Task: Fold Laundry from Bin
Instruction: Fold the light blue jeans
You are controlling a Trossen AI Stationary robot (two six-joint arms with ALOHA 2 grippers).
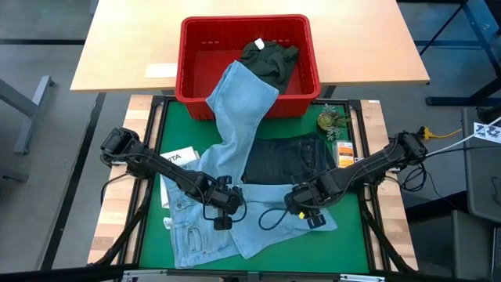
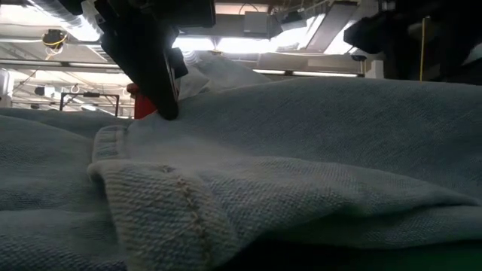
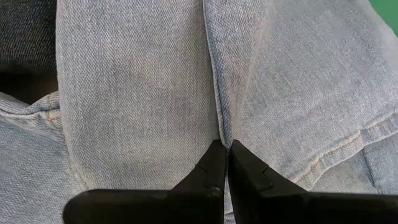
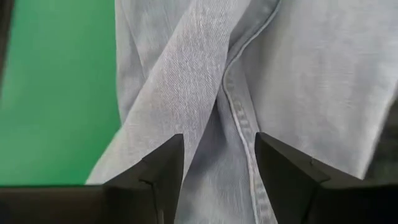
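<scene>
While open, right pincer [image 4: 219, 165] straddles jeans [image 4: 292, 81].

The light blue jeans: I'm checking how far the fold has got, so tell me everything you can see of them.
The light blue jeans are pale, soft denim with stitched seams and a hemmed edge. One leg drapes over the front rim of the red bin; the rest lies rumpled, not yet folded, on the green mat, partly overlapping the dark jeans. The left gripper is shut with its tips at a seam of the fabric; the right gripper stands open just above it.
</scene>
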